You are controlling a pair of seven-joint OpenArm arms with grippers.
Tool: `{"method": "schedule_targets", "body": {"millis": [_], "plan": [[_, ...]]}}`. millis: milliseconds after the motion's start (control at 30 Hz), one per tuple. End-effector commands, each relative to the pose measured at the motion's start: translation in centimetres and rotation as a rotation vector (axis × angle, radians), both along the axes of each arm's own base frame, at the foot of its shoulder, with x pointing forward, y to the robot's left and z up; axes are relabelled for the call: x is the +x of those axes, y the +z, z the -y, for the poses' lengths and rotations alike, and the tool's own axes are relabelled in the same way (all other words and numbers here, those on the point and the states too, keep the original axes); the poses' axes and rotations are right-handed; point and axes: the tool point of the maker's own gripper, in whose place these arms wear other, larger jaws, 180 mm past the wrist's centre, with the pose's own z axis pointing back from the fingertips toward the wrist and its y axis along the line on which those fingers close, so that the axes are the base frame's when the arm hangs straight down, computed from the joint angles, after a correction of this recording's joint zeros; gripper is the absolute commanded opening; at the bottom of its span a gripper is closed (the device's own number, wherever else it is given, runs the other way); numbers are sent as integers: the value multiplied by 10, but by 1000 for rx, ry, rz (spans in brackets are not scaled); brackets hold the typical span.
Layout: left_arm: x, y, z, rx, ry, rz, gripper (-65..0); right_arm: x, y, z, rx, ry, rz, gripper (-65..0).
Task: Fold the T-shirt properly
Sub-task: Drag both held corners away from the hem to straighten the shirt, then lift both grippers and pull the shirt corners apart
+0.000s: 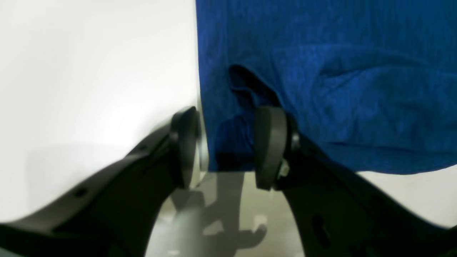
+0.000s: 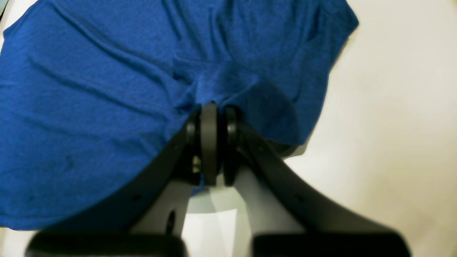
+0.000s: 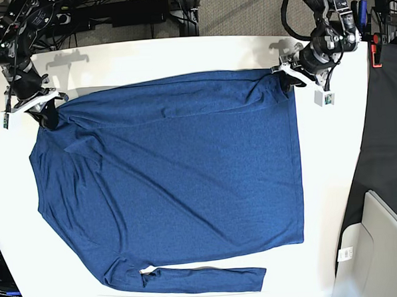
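The dark blue T-shirt point(image 3: 180, 176) lies spread flat on the white table point(image 3: 333, 168), hem to the right, with one long sleeve point(image 3: 205, 278) lying along its near edge. My left gripper point(image 3: 287, 77) is at the shirt's far right corner. In the left wrist view the left gripper point(image 1: 227, 142) is open, its two pads on either side of the fabric corner point(image 1: 228, 135). My right gripper point(image 3: 46, 110) is at the far left shoulder. In the right wrist view the right gripper point(image 2: 214, 117) is shut on a bunched fold of the shirt point(image 2: 107, 89).
Cables and dark equipment point(image 3: 131, 9) lie beyond the table's far edge. A grey bin point(image 3: 383, 245) and a black surface point(image 3: 390, 125) stand to the right of the table. Bare white table shows around the shirt.
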Motion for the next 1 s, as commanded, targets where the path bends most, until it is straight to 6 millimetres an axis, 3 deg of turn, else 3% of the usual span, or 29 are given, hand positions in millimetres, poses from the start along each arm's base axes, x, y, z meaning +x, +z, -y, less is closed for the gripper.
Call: {"method": "schedule_targets", "body": {"millis": [0,233,467,567,667,833,967], "plan": [[-5,-2,1,-1,-13,-24,-389,6,16,2,-15,7,57,-648],[-11,-15,19,-40,-35,-62,-418,4,14,1,-11,6,52,-648],[-11,-15,19,-41,-33,-63,-650,5,15,1,-11,6,55,-648],[-10,-13,14,-28,-32,-56,-646,3,14,1,-12,7,51,-648],[-8,-5,-7,19,-18,-41,-649,-3,14,-1,-25,16,43,-648],[-16,3,-23,73,-88,-15,-649,-12,16,-36,-17,119,34,-648],[-20,7,-43,102,-60,-10,-649,-26,4,-48,8,138,-10,-648]]}}
